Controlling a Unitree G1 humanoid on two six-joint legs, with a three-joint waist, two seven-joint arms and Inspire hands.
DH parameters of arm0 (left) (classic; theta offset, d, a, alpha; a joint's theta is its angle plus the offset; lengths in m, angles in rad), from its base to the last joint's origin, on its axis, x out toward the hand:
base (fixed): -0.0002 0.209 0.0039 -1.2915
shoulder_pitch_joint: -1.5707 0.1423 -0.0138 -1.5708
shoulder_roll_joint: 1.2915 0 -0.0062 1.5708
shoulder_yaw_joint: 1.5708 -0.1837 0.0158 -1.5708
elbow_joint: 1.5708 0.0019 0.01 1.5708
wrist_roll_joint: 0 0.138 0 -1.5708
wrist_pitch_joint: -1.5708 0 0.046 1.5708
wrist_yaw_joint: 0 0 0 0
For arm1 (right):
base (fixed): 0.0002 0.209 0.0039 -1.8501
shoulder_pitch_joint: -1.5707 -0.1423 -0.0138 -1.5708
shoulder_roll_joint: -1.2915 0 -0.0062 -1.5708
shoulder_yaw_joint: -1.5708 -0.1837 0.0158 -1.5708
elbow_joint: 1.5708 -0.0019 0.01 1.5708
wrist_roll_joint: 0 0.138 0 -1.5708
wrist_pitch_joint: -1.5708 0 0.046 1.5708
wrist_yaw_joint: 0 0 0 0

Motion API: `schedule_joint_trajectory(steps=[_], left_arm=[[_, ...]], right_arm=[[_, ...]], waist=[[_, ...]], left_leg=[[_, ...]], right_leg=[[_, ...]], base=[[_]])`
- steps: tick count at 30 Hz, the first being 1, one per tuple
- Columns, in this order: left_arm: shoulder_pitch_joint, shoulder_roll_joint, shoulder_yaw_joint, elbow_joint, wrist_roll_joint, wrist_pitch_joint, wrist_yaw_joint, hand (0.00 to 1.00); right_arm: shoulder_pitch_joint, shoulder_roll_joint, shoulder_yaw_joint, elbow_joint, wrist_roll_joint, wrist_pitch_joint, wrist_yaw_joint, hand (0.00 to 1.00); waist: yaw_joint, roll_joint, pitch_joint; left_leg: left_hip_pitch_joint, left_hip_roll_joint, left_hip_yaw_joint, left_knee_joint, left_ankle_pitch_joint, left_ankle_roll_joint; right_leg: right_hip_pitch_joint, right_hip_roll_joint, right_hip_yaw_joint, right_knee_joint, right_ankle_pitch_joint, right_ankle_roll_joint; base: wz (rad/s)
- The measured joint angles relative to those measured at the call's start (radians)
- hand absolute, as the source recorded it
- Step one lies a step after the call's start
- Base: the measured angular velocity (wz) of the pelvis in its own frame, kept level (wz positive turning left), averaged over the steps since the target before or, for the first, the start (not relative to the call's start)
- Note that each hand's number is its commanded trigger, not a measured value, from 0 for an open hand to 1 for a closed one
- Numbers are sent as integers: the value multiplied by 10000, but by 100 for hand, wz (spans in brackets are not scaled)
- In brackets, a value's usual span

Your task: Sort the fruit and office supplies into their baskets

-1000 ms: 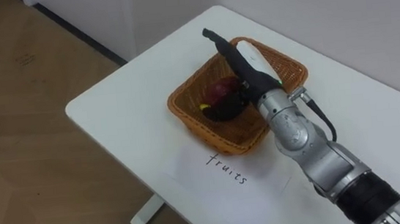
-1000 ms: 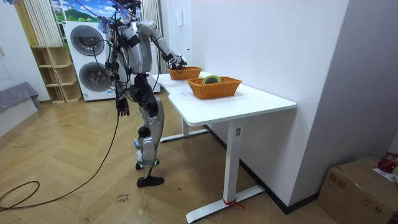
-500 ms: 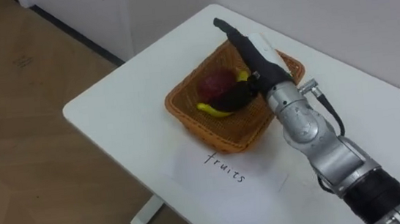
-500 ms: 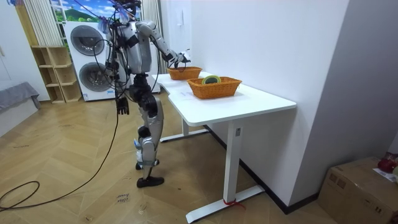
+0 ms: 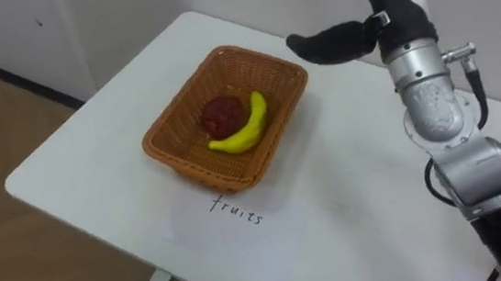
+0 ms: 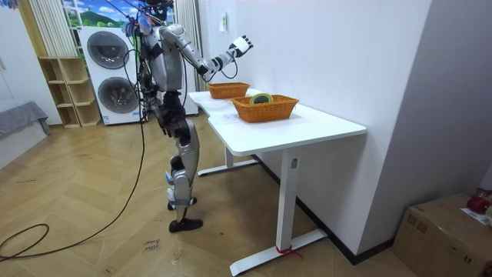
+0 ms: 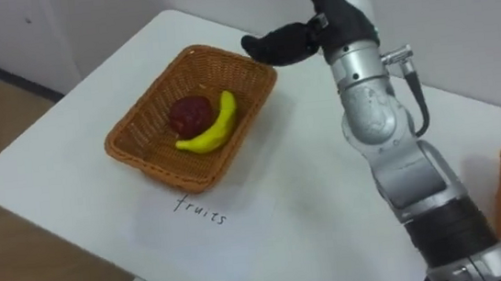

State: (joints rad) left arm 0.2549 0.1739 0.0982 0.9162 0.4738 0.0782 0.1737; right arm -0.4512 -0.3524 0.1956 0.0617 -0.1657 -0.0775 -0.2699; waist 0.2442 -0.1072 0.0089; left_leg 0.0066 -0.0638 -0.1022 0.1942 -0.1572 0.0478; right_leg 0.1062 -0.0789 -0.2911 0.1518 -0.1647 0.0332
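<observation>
My right hand is open and empty, thumb out, high at two o'clock from the fruit basket; the picture's top edge cuts off my fingertips.

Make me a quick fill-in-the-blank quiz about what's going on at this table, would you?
1. The wicker basket holds ____ pieces of fruit.
2. Beside the yellow banana lies a round fruit coloured dark ____.
3. The robot hand held up beyond the basket is the robot's ____ one.
4. That robot hand is carrying ____.

Missing words: two; red; right; nothing.
</observation>
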Motion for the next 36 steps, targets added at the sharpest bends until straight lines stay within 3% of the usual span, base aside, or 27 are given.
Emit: schedule_joint_trajectory(steps=[4,8,11,22,30,36], left_arm=[[21,-2,-30,262,-6,-99,143,0],[37,-5,-11,465,-5,-145,153,0],[17,-3,-7,474,-5,-193,215,0],[191,-7,-18,557,-22,-272,316,0],[524,2,253,558,-69,-366,325,0],[609,-5,158,571,-106,-361,421,0]], right_arm=[[1,-48,-357,-126,-1,-330,-154,0],[39,-199,-659,-288,42,-336,-204,0],[39,-446,-834,-373,131,-338,-363,0],[46,-543,-1661,-906,947,-338,-543,0],[790,-871,-2693,-1219,1749,-375,-665,0],[1159,-880,-3125,-1208,2181,-384,-1367,0]], waist=[[-449,60,-29],[-698,129,-48],[-786,158,-56],[-1143,99,-82],[-1399,67,-111],[-1663,166,-49]], left_leg=[[134,50,238,-95,-2,-3],[321,183,451,-248,-2,-19],[403,186,496,-290,-5,-25],[585,199,688,-351,-26,-35],[605,264,789,-342,-29,-33],[759,347,1037,-347,-65,-78]], right_leg=[[-24,63,297,3,35,-38],[-24,110,523,13,58,-73],[8,130,599,16,58,-73],[198,140,598,6,56,-70],[172,157,722,16,59,-76],[205,251,1016,31,96,-135]], base=[[-21],[-21],[-5],[-2],[-3],[-15]])
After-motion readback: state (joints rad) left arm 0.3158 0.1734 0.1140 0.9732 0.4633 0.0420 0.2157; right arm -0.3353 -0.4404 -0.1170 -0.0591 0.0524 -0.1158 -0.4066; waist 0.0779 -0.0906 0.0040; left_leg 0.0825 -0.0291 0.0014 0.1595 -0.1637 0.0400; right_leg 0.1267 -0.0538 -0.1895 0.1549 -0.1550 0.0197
